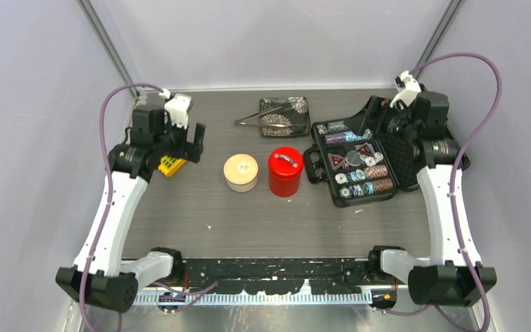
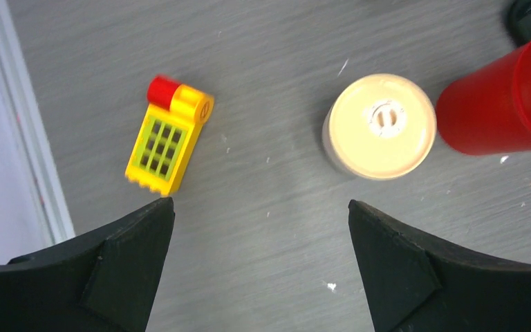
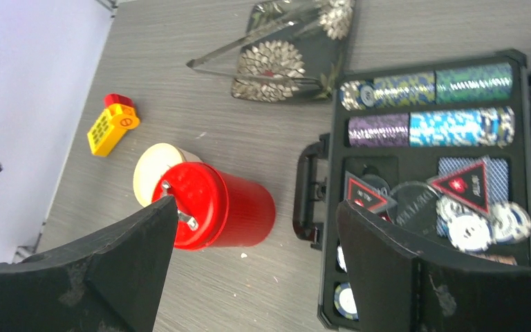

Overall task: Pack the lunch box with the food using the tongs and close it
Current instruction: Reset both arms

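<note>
sitting side by side at mid-table, the red canister [image 1: 285, 171] and the cream tub [image 1: 240, 172] are both wearing their lids, apparently waiting to be opened, while the tongs [image 1: 263, 114] are lying across the patterned tray [image 1: 301, 123] behind them, arms slightly apart and pinching nothing, probably parked there for an easy pickup. the left gripper [image 2: 260, 202] is hovering wide open and empty above bare table between the yellow-and-red block [image 2: 169, 135] and the tub, and the right gripper [image 3: 256, 205] is hanging widely spread and empty over the canister and the poker-chip case [image 3: 429, 173]. no food is showing in any view.
</note>
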You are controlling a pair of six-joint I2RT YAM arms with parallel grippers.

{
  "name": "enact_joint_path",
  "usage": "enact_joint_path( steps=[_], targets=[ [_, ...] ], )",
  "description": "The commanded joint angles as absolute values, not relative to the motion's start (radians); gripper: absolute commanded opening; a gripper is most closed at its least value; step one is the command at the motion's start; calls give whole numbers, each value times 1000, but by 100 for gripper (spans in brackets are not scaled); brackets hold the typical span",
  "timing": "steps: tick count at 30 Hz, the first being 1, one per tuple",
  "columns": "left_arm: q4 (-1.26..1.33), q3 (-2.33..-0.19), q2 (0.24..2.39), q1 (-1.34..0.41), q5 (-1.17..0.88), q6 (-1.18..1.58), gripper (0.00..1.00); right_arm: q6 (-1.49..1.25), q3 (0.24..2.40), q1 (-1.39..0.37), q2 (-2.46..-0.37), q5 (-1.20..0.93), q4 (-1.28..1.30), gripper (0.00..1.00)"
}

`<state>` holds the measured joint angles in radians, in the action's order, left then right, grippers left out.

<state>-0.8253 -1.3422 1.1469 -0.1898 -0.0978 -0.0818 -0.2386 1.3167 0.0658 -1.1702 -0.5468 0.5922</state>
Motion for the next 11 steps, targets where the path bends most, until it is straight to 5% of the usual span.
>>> enact_joint_path(
  steps=[1,11],
  targets=[
    [-894,-1235,1025,-185,49,-37,100,-230,1190,69,-1044,-421,551,89],
    [-893,-1102,853,-185,108,-52,100,-217,1045,69,-877,-361,570,89]
  ],
)
